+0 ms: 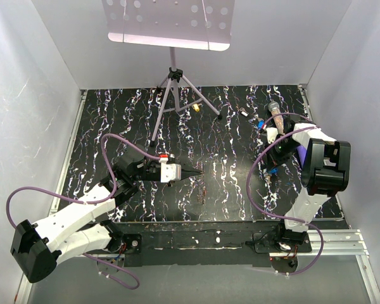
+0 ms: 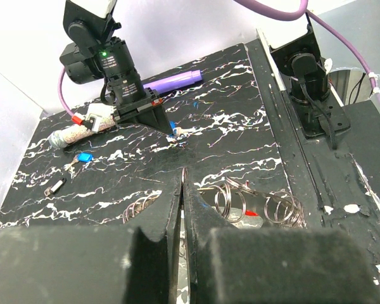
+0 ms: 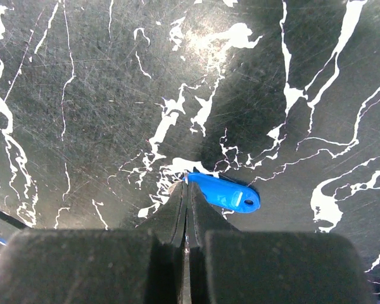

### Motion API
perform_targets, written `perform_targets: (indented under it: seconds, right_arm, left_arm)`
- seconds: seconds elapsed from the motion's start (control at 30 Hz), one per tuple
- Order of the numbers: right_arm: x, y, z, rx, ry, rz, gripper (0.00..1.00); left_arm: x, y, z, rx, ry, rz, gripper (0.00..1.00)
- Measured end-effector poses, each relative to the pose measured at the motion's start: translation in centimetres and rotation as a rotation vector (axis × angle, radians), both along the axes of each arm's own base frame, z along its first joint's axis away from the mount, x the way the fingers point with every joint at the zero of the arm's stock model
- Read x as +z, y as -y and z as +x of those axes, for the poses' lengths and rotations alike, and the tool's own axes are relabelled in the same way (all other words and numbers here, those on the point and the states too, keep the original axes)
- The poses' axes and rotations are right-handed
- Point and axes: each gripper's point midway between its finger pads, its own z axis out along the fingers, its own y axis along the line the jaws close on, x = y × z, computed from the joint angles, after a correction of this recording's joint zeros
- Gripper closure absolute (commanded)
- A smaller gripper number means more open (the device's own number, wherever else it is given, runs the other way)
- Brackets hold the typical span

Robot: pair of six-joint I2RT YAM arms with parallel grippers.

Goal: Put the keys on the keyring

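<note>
**Keys (image 2: 83,158) lie beyond the keyring (image 2: 231,197)**

One blue key (image 3: 225,193) lies flat well past the keyring. Its end touches the pressed-together tips of the right gripper (image 3: 187,185). The left gripper (image 2: 182,183), also squeezed shut, is held high above the table, pointing sideways. Bare tabletop lies between them. A glittery tube (image 2: 69,134) and a purple pen (image 2: 174,80) lie farther off.
</note>
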Motion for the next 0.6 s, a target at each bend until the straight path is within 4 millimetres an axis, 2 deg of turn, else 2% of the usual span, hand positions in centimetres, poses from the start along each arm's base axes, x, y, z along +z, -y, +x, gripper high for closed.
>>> perform_targets:
  seconds: [0.4,0.6]
  right_arm:
    - [-0.07,-0.16,0.14,-0.005,0.002,0.009,0.87]
    - [-0.13,-0.15,0.21,-0.006,0.003,0.009,0.86]
  left_arm:
    - [-0.13,-0.02,-0.01,0.0,-0.004,0.004,1.0]
    - [-0.13,-0.02,-0.02,0.0,-0.003,0.005,1.0]
